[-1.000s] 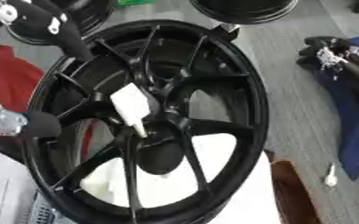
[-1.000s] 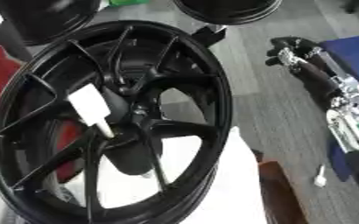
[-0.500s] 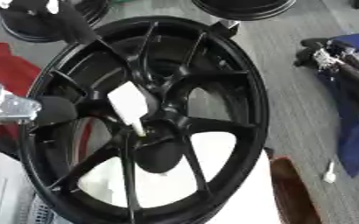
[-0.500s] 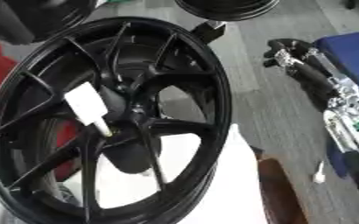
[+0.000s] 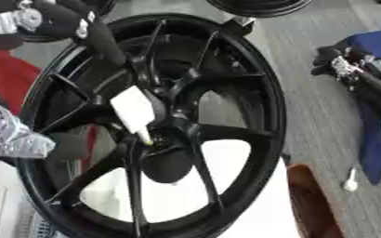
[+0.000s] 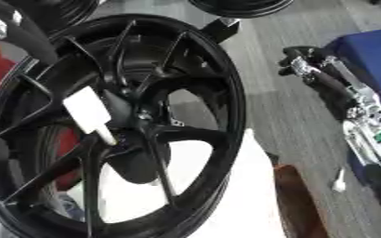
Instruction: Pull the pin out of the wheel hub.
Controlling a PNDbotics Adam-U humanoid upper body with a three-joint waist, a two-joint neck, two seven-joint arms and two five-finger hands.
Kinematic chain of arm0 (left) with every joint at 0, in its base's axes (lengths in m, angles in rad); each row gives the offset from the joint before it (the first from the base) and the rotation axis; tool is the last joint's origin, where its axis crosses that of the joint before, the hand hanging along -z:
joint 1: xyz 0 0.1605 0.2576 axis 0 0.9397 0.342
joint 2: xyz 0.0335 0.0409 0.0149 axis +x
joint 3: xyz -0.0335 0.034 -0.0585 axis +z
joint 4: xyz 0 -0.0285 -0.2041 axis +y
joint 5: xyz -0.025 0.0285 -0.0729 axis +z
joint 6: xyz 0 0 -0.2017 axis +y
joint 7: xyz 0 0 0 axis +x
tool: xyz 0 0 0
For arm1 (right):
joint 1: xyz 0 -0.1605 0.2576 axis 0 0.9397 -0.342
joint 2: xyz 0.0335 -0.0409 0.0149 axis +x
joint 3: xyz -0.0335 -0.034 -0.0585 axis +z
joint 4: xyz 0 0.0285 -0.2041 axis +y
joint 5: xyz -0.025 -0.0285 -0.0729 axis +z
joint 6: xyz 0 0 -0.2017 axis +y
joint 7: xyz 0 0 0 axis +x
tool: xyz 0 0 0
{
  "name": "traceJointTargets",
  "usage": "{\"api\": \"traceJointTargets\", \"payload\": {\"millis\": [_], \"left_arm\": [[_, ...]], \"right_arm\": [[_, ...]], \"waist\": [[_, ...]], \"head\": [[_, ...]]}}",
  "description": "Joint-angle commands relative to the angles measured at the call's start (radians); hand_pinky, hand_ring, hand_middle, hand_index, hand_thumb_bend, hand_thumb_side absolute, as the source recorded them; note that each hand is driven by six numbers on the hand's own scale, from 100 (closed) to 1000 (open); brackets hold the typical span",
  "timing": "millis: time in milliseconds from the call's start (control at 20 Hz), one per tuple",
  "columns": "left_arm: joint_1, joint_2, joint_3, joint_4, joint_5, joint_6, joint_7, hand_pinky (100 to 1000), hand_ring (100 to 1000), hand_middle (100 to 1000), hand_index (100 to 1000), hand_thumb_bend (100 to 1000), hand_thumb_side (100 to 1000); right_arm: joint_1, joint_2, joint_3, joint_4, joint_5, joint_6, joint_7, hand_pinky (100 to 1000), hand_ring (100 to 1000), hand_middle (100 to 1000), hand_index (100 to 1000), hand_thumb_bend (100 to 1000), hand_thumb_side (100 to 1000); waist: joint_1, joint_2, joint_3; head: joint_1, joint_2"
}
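Left fingers hover near one wheel hub (image 5: 251,93), one pin (image 5: 134,111).

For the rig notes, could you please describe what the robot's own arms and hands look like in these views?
The right hand is black, its fingers bunched, on a black forearm with bright silver metal joints and a small green mark lower down. The left arm is black with silver-white joint parts; a crinkled silvery part shows at the left edge.
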Motion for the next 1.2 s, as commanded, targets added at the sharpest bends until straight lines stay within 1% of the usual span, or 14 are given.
{"api": "traceJointTargets", "payload": {"millis": [50,150,350,600,800,950,1000,1200], "left_arm": [[-0.022,0.009,0.017,-0.010,-0.022,-0.052,-0.010,801,776,760,841,539,386],[-0.028,0.003,0.011,-0.010,-0.045,-0.082,-0.027,802,778,762,842,534,353],[-0.025,0.001,0.015,-0.010,-0.088,-0.143,-0.036,802,777,762,841,530,323],[-0.001,0.006,0.034,-0.010,-0.115,-0.225,-0.019,801,770,747,837,530,333],[0.011,0.010,0.049,-0.010,-0.142,-0.291,-0.005,802,774,757,841,543,352],[0.013,0.010,0.051,-0.009,-0.147,-0.316,-0.019,810,796,802,859,558,388],[0.012,0.010,0.048,-0.006,-0.142,-0.319,-0.031,809,794,800,860,554,399],[0.000,-0.002,0.050,0.030,-0.084,-0.318,-0.097,811,790,778,853,572,396]], "right_arm": [[-0.007,-0.013,-0.004,-0.021,0.017,-0.003,0.008,972,725,671,792,100,544],[-0.004,-0.012,-0.003,-0.031,0.023,-0.004,0.012,972,725,672,792,100,546],[0.003,-0.011,-0.001,-0.057,0.039,-0.004,0.020,971,726,673,792,100,548],[0.005,-0.008,0.001,-0.080,0.064,-0.001,0.027,971,727,673,792,100,554],[0.005,-0.006,0.001,-0.082,0.067,0.001,0.029,971,727,673,792,100,558],[0.006,-0.003,0.003,-0.079,0.068,0.002,0.030,971,727,673,792,100,561],[0.006,-0.003,0.004,-0.078,0.068,0.003,0.031,971,728,673,792,100,562],[0.003,-0.002,0.007,-0.075,0.068,0.003,0.036,971,728,674,792,100,563]], "waist": [[0.002,-0.006,-0.006],[0.006,0.002,-0.013],[0.012,0.020,-0.024],[0.019,0.035,-0.038],[0.021,0.039,-0.043],[0.022,0.039,-0.044],[0.022,0.038,-0.045],[0.025,0.034,-0.050]], "head": [[0.003,-0.014],[0.007,-0.016],[0.013,-0.021],[0.015,-0.024],[0.015,-0.028],[0.009,-0.043],[0.001,-0.050],[-0.021,-0.077]]}}
